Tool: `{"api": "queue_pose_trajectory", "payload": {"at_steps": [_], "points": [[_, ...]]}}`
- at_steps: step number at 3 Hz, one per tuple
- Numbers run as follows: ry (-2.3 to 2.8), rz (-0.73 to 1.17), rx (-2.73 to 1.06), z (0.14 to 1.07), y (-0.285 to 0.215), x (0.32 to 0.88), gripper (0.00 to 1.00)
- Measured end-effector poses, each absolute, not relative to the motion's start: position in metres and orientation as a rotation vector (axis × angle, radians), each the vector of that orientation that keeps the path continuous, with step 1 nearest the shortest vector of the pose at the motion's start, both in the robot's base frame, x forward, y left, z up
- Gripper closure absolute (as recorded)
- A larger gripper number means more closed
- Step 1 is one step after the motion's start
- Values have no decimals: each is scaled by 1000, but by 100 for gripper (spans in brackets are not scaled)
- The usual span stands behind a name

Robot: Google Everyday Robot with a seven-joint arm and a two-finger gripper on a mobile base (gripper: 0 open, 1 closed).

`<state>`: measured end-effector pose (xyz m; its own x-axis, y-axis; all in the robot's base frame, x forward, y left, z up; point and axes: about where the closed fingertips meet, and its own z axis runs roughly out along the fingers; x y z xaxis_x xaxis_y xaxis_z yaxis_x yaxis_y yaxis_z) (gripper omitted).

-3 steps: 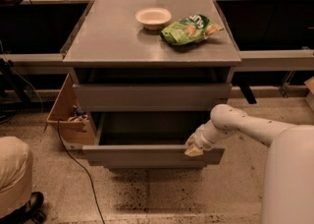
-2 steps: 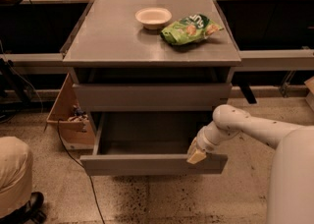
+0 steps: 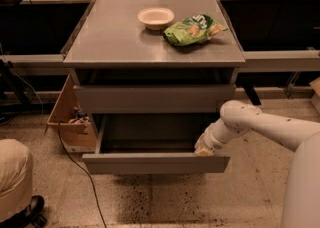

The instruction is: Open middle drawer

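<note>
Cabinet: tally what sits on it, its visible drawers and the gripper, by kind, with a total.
Bowl: 1
Chip bag: 1
Drawers showing: 2, upper drawer and open drawer
Gripper: 1, at the open drawer's right front edge
Total: 5

No lettering is legible, even on the green bag (image 3: 192, 28); pincer (image 3: 204, 148) at right front of open drawer (image 3: 155, 163).
</note>
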<state>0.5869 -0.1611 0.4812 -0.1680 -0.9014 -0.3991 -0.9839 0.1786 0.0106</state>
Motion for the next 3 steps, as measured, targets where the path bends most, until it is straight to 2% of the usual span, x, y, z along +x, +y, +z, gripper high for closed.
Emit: {"api": "queue_pose_trajectory", "payload": {"at_steps": [1, 2, 3], "points": [[2155, 342, -1800, 505, -165, 594, 9], [2132, 330, -1769, 511, -165, 613, 12], [2102, 369, -1687, 506, -157, 638, 36]]}}
